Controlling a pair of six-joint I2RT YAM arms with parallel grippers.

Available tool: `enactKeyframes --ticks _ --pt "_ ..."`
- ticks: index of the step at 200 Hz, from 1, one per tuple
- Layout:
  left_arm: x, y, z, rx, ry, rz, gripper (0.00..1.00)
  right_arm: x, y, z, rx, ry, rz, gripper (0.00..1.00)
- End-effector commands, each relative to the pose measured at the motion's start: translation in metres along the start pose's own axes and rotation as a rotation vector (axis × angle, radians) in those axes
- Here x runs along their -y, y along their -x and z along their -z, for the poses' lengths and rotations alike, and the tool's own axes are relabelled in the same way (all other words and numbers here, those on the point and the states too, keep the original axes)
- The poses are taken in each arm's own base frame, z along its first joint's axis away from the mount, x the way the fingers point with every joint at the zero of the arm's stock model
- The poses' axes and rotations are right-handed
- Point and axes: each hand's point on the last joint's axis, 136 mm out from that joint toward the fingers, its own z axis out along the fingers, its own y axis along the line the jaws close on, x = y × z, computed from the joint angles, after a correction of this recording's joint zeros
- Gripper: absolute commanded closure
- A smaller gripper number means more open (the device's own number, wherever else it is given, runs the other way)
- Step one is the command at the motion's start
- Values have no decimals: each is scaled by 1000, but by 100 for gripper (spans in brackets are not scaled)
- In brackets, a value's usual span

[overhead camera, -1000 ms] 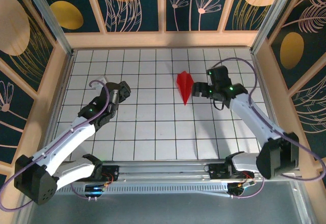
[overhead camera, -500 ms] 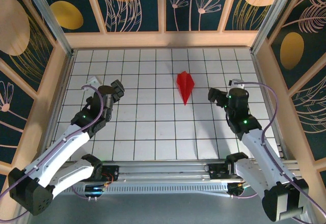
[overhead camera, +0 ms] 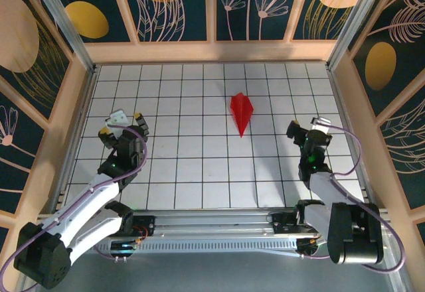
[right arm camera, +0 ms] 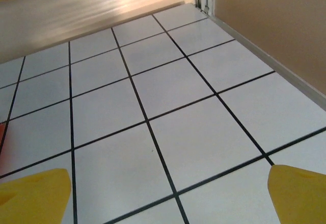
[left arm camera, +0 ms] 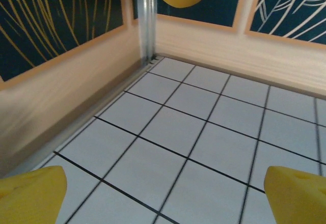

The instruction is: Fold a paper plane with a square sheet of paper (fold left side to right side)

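Note:
The square sheet of paper lies folded into a slim red paper plane (overhead camera: pixel 241 113) on the white grid table (overhead camera: pixel 199 172), its sharp tip pointing toward the near edge. Nothing touches it. My left gripper (overhead camera: pixel 123 129) sits far to its left, drawn back over the tiles. In the left wrist view the left gripper (left arm camera: pixel 168 203) is open, with bare tiles between its yellow fingertips (left arm camera: pixel 30 196). My right gripper (overhead camera: pixel 307 133) sits to the right of the plane. It is also open (right arm camera: pixel 168 198), with yellow fingertips (right arm camera: pixel 298 193) wide apart over bare tiles. A red sliver of the plane (right arm camera: pixel 1 137) shows at the left edge.
Wooden walls (overhead camera: pixel 212 52) with dark floral panels enclose the table on the back, left and right. A metal post (left arm camera: pixel 146 20) stands in the far left corner. The right wall (right arm camera: pixel 275 25) runs close beside my right gripper.
Both arms have pulled back from the plane toward the near edge, the left one moving left and the right one moving right. The plane has not moved. Both grippers stayed open.

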Motion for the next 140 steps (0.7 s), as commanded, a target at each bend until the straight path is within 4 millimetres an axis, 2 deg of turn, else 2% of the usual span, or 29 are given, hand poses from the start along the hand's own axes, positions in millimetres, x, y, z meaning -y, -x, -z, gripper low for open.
enactKeyframes --ticks 1,32,66,89,95,105,118,125,140 --pt "-12 5 -9 61 51 -7 1 -14 34 1 184 92 -3 1" --pt "-22 -15 -24 43 63 -6 1 -22 28 -2 243 156 13 1" --pt "-30 -33 -36 42 54 2 1 -31 30 -6 297 199 64 1" --pt "-27 -42 -44 49 1 11 1 -34 16 -11 297 230 77 1" --pt "-26 -45 -46 47 -6 -2 1 -35 17 -10 318 235 84 1" --pt "-23 -49 -49 43 -18 -20 1 -32 10 -18 257 215 82 1" --pt "-17 -54 -52 52 -52 -39 1 -31 14 -28 250 200 67 1" --pt "-13 -55 -53 66 -73 -36 1 -30 9 -37 201 188 63 1" --pt "-4 -50 -56 95 -116 -46 1 -31 11 -35 218 191 68 1"
